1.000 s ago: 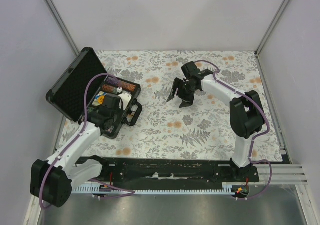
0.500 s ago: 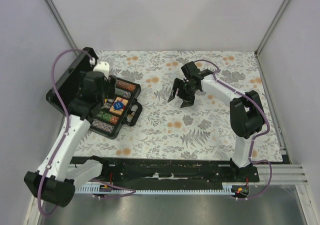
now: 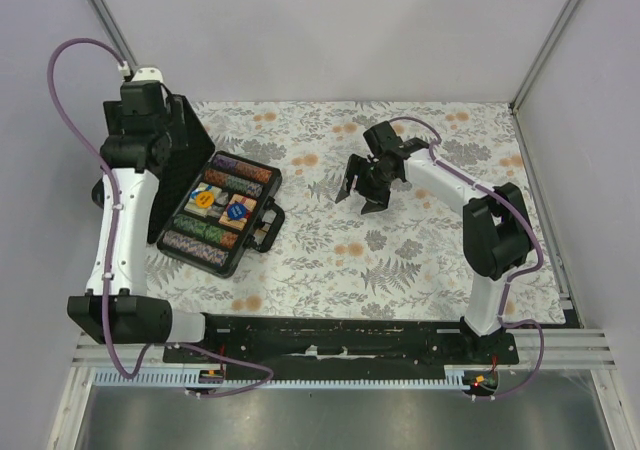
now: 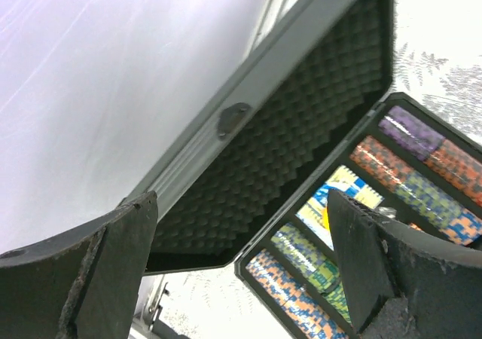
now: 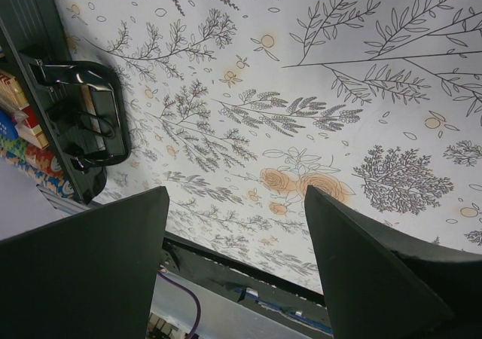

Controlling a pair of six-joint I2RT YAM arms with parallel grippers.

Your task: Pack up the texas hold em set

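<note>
L gripper, jaws apart & empty by case lid, may shove it off-centre so it slams on chips; R gripper apart too.

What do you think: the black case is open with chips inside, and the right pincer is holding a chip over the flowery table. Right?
Not quite. The right pincer is open and holds nothing, as the right wrist view shows. The black case is open with chips inside, and that pincer is over the flowery table.
</note>
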